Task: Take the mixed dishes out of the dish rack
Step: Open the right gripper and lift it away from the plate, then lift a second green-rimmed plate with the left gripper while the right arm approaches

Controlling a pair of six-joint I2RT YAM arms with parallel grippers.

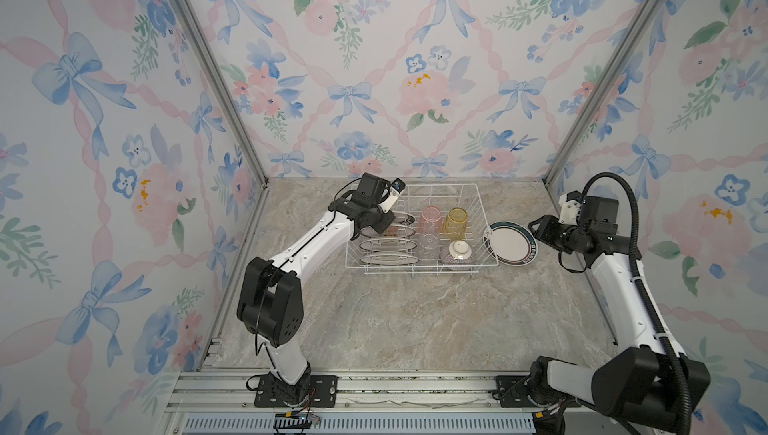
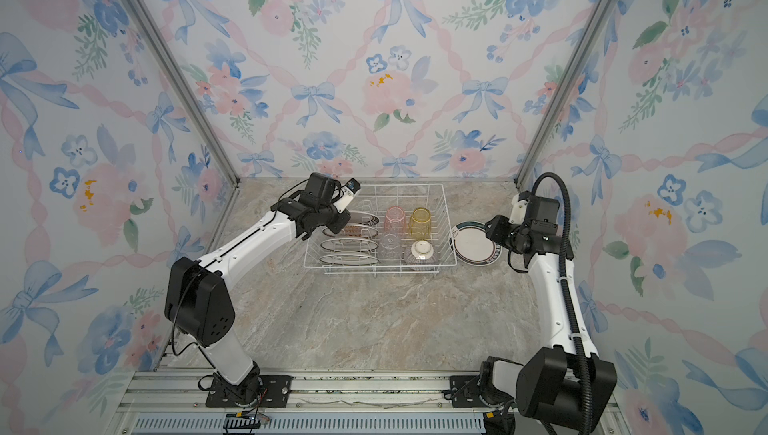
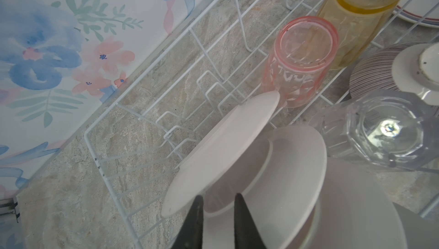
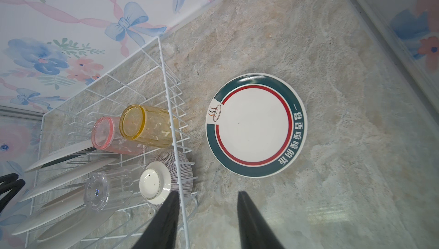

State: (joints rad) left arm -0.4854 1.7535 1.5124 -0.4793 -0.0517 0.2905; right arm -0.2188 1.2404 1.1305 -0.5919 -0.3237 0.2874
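Right wrist view: dish rack (image 4: pixel 165 88) holds plates (image 4: pixel 66 178), three tumblers (image 4: pixel 152 126), striped bowl (image 4: pixel 180 162).

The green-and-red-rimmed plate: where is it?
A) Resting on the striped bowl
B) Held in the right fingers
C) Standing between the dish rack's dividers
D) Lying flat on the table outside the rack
D: the plate lies flat, face up, on the table beside the dish rack, and nothing grips it.
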